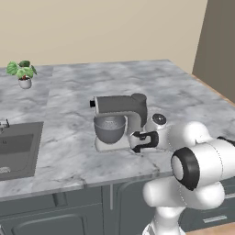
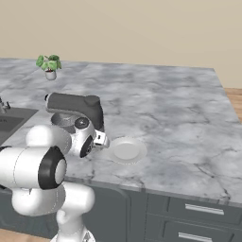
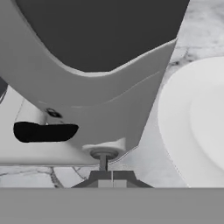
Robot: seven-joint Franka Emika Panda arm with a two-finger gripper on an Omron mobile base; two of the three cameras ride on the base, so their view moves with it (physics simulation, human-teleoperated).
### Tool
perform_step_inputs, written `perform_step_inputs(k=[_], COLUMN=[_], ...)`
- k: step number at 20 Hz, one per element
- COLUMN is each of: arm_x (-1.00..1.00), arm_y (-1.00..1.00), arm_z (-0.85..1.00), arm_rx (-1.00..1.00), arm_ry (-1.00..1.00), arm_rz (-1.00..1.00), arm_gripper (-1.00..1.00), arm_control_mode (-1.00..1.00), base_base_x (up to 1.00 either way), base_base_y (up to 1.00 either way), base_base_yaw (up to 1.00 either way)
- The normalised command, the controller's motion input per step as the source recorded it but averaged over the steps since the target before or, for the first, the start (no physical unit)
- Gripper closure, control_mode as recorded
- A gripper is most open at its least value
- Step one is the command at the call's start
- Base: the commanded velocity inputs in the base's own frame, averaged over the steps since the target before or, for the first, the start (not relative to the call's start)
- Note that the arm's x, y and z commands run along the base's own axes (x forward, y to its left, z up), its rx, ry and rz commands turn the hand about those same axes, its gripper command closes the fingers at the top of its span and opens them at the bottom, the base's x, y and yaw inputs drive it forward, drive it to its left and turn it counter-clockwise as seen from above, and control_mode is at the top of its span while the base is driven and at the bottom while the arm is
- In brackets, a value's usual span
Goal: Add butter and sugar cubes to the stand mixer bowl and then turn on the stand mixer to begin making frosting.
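One closed, empty hand at the stand mixer; white plate alongside.

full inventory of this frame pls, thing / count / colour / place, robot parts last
stand mixer: 1, grey with whitish base, front middle of the counter
stand mixer bowl: 1, grey metal, seated on the mixer under its head
black knob: 1, black, low on the mixer's side
small round dial: 1, grey, low on the mixer body, right at the fingertips
plate: 1, white, on the counter right of the mixer
potted plant: 1, green leaves in a white pot, far left of the counter
sink: 1, dark grey, set into the counter left of the mixer
counter: 1, grey-white marble, over dark grey cabinets
gripper: 1, dark tips, shut, at the dial
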Motion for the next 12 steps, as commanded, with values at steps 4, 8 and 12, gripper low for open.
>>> perform_step_inputs(k=[4, 8, 12], arm_x=[-0.31, -0.23, 0.00], arm_y=[0.34, 0.27, 0.26], arm_z=[-0.13, 0.23, 0.04], arm_rx=[0.00, 0.00, 0.00], arm_ry=[0.00, 0.00, 0.00], arm_rz=[0.00, 0.00, 0.00], arm_gripper=[1.00, 1.00, 1.00], arm_control_mode=[-1.00, -1.00, -1.00], base_base_x=[0.00, 0.00, 0.00], base_base_y=[0.00, 0.00, 0.00], base_base_yaw=[0.00, 0.00, 0.00])
